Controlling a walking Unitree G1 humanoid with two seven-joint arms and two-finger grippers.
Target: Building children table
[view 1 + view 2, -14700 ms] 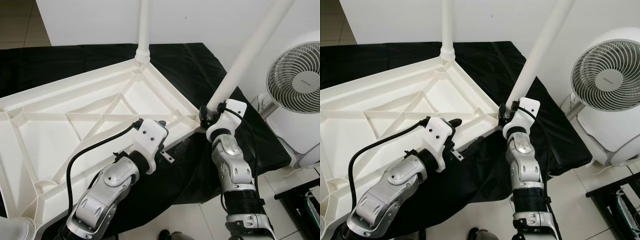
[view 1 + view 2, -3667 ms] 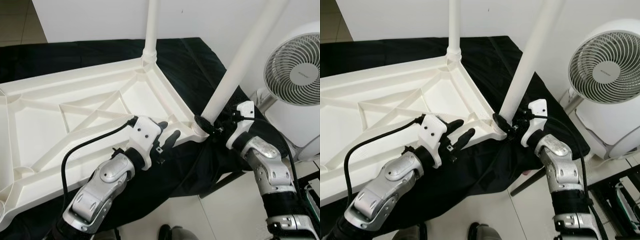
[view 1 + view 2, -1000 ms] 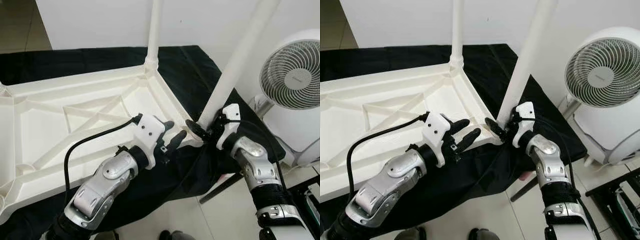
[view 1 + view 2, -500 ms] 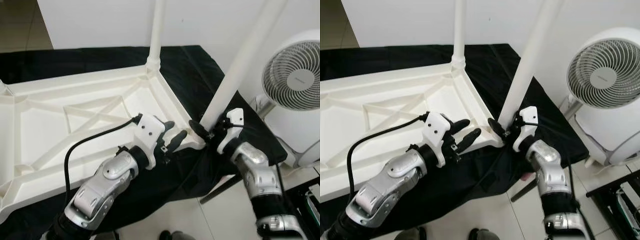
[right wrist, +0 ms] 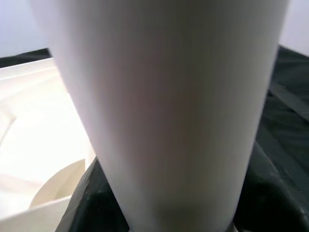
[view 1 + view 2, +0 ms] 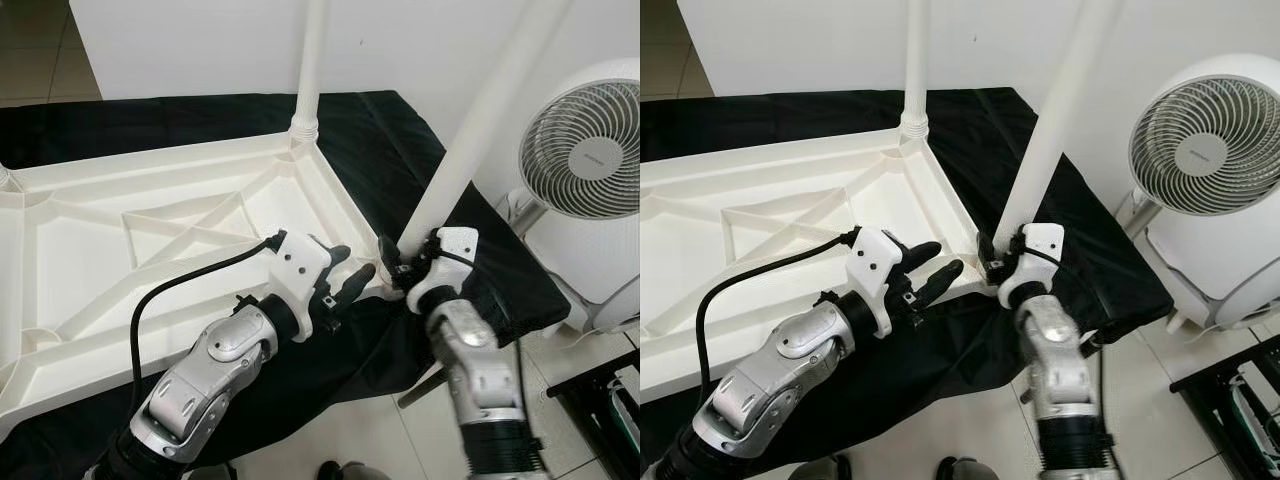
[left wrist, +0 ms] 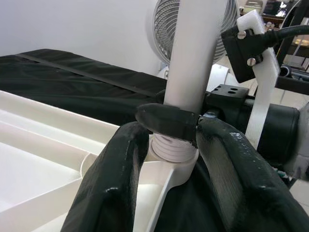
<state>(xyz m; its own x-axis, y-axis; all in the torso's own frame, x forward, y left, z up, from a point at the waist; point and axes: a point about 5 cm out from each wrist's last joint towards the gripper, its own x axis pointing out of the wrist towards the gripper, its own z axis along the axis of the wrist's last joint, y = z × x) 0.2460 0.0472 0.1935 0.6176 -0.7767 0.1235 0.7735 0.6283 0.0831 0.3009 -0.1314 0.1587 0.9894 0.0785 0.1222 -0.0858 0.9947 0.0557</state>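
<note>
At the near corner of the upturned tabletop (image 6: 180,230), the right gripper (image 6: 392,266) has swung in and now clasps the leg (image 6: 470,140) base; left gripper (image 6: 345,275) spread alongside, so seating continues.

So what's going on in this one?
A white table top lies upside down on a black cloth. The right gripper clasps the base of a white leg at the near corner socket. The left gripper, fingers spread, rests at the rim beside it. Another leg already stands in the far corner.
</note>
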